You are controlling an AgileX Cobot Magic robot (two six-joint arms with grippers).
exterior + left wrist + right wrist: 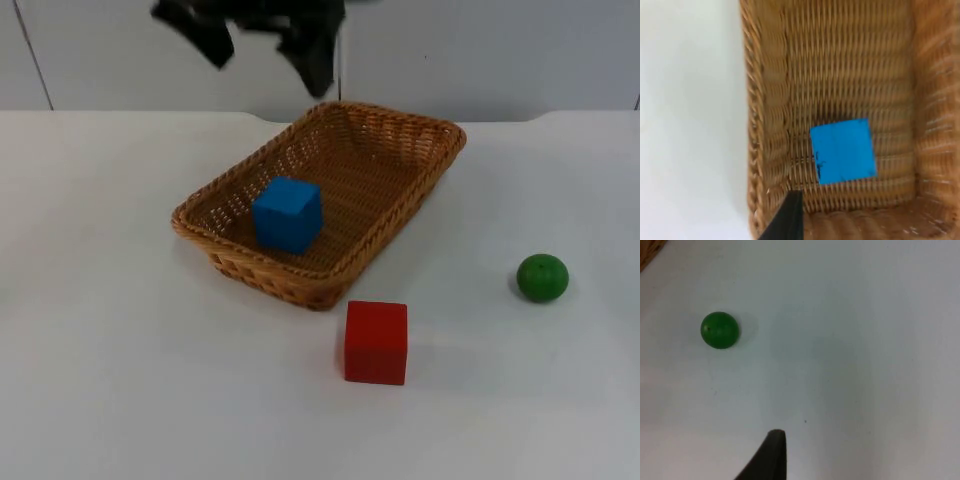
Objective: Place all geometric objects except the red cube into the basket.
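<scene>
Nearest the camera in the top view: red cube [376, 342], on the white table [120, 380] just in front of the basket's near corner, not touching it. To the right, a bit further back – green ball [542, 277], alone on bare table, well apart from cube and basket. The right wrist view has the ball [719, 330] on the table w/ one dark fingertip [771, 455] of the right gripper at the frame edge, well short of the ball. Whether that pincer is wide or narrow – can't tell.

Next back: wicker basket [420, 185], set diagonally mid-table. Blue cube [287, 213] lies inside it, near the left-front end, close to the rim. The left wrist view looks down into the basket [765, 100], blue cube [843, 151] on the woven floor near an end wall.

Furthest back: left gripper [262, 38], up above the basket's far rim in front of the grey partition wall [480, 50], holding nothing; fingers look spread, two dark prongs apart.
</scene>
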